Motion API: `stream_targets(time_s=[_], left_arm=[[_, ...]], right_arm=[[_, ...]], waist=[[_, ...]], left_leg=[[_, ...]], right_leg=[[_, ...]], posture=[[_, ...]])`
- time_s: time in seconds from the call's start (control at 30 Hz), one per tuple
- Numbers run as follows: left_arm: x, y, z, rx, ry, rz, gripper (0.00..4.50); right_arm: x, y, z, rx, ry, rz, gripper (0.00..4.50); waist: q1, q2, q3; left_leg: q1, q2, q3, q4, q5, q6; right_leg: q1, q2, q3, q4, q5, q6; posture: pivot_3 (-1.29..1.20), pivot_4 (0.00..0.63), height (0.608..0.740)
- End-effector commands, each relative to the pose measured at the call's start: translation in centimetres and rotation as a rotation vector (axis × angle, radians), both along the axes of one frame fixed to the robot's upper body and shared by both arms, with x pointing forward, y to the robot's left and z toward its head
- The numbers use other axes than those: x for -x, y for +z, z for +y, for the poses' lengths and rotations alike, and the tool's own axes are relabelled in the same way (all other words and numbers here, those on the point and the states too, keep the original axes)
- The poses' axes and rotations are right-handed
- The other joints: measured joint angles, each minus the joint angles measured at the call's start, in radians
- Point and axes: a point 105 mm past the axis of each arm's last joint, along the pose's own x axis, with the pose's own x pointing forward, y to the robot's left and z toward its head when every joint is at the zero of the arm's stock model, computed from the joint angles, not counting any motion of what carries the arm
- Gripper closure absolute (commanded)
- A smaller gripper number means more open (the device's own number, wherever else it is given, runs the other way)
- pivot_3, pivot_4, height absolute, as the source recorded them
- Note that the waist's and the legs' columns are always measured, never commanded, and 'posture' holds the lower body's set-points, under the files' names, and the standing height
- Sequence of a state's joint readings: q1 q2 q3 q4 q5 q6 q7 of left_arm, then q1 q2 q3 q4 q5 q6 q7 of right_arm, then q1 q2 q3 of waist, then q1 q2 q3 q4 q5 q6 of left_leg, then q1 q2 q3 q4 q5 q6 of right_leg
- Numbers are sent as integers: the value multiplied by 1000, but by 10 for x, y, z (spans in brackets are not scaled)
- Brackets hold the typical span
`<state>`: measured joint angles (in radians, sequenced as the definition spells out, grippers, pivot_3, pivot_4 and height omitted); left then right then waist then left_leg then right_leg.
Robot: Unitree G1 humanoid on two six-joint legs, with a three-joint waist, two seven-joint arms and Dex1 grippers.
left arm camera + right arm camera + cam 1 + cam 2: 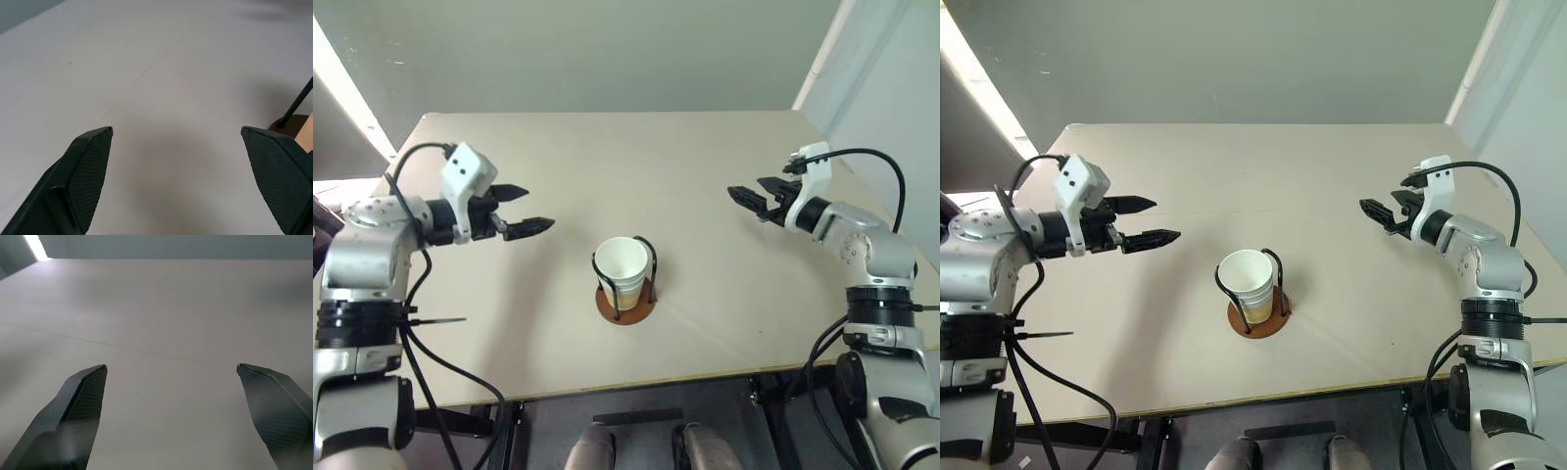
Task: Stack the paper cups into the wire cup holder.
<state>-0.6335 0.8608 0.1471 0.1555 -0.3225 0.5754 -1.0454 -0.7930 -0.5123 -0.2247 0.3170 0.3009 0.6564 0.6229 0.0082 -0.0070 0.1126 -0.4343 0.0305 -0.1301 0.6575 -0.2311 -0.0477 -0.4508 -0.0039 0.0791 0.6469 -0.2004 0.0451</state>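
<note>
We see a pale tabletop [705, 147], bare apart from one container near the middle of its front half. To the left, the left pincer [522, 209] hangs above the surface, released, its two black fingers spread wide and aimed toward the centre. To the right, the right pincer [756, 196] likewise hangs over the tabletop with fingers parted and nothing between them, well apart from the container. Between the two arms stands the wire cup holder [626, 302], its reddish-brown disc base flat on the tabletop and its black wire loops upright. Inside the loops we find the paper cups [622, 269], nested as one stack with the mouth upward; how many are stacked we cannot tell.
</note>
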Motion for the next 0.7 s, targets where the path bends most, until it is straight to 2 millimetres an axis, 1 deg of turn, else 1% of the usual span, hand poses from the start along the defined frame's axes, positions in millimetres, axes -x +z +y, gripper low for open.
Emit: stream_targets(time_s=[0.03,0.13,0.2,0.27,0.33,0.43,0.5,0.6,0.7], left_arm=[[0,13,7,42,73,-94,0],[-4,6,12,108,157,-111,0],[-2,2,9,122,163,-112,0],[-2,1,10,130,181,-121,0],[-4,4,15,147,217,-134,0],[-9,5,26,161,286,-156,0],[-11,6,30,174,316,-168,0],[-18,15,27,172,343,-204,0],[-19,18,23,173,340,-212,0]], right_arm=[[2,15,-18,12,-69,-85,98],[2,9,-23,3,-98,-106,98],[3,6,-25,-8,-110,-101,98],[3,1,-25,31,-103,-96,98],[3,-3,-28,68,-114,-96,98],[-1,-5,-36,66,-152,-91,98],[-2,-5,-40,59,-176,-88,98],[-6,-5,-42,41,-199,-76,98],[-9,-3,-43,18,-214,-70,98]], waist=[[0,0,0],[0,0,0],[0,0,0],[0,0,0],[1,0,0],[1,0,0],[2,0,0],[5,0,0],[5,0,0]], left_leg=[[0,0,0,0,0,0],[4,0,0,0,0,0],[6,0,0,-1,0,1],[7,0,1,0,0,1],[7,0,1,-1,0,1],[8,0,1,-2,0,1],[10,0,1,-2,0,1],[10,0,1,-3,0,1],[10,0,1,-4,0,1]], right_leg=[[0,0,0,0,0,0],[4,0,0,0,1,0],[6,0,0,0,1,0],[7,0,1,0,1,0],[7,0,1,0,2,-1],[7,0,1,0,3,-2],[8,0,1,0,3,-2],[9,0,1,0,3,-2],[9,0,1,0,4,-3]], posture=[[0,150,740],[0,150,740],[0,150,740],[0,150,740],[0,150,740],[0,150,740],[0,150,740],[0,150,740],[0,150,740]])
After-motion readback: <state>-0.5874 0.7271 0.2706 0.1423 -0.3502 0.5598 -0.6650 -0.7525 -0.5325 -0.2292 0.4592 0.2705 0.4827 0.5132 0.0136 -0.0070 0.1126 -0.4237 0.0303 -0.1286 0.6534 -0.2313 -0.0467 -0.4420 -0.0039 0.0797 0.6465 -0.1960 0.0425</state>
